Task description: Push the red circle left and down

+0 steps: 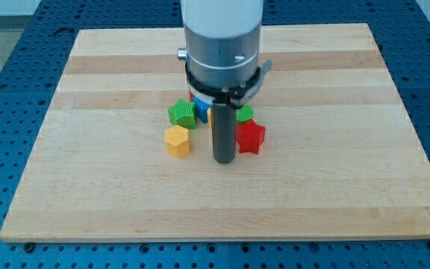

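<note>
My tip (223, 161) rests on the board just left of a red star (251, 137) and right of a yellow hexagon (177, 140). A green star (182, 113) lies above the hexagon. A blue block (201, 110) shows partly beside the rod. A green block (245, 113) peeks out above the red star. A thin sliver of red (192, 96) shows at the arm's left edge above the blue block. It may be the red circle, but the arm hides most of it. A bit of yellow (210, 116) shows left of the rod.
The blocks sit clustered near the middle of a wooden board (88, 187) on a blue perforated table (6, 75). The arm's wide grey body (222, 45) covers the board's upper middle.
</note>
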You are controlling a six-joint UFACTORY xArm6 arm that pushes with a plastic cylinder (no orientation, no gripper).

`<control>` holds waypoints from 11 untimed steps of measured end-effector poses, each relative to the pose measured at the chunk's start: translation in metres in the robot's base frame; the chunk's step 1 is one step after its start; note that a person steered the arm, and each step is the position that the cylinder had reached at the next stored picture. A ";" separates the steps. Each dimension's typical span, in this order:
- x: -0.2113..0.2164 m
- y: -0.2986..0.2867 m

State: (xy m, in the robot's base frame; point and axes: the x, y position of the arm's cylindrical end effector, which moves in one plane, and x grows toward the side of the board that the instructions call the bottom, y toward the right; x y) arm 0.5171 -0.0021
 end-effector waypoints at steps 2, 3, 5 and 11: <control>0.028 0.056; 0.013 0.115; -0.085 0.127; -0.151 -0.075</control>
